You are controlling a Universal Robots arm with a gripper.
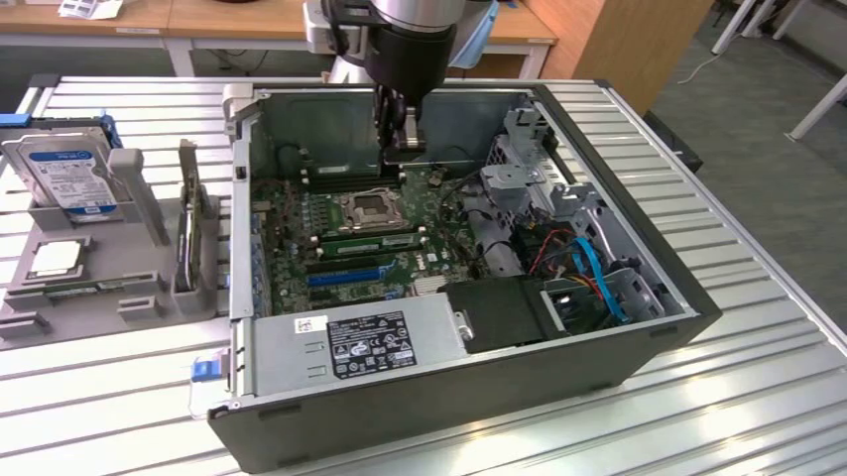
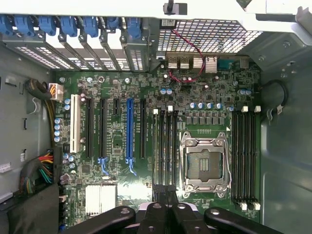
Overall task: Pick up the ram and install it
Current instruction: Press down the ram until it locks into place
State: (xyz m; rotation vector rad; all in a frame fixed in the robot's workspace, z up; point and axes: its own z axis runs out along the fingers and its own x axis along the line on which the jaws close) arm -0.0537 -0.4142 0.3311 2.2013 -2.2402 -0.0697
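We view the open computer case [image 1: 463,297] obliquely from above; our close wrist camera looks straight down past the jaws onto its motherboard [image 2: 146,146].

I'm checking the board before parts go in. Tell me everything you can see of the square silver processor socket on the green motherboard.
The processor socket is a square frame of shiny silver metal around a dark centre, with no cooler over it. It lies flat on the green motherboard, between two banks of long black memory slots that run along either side. Nothing touches it.
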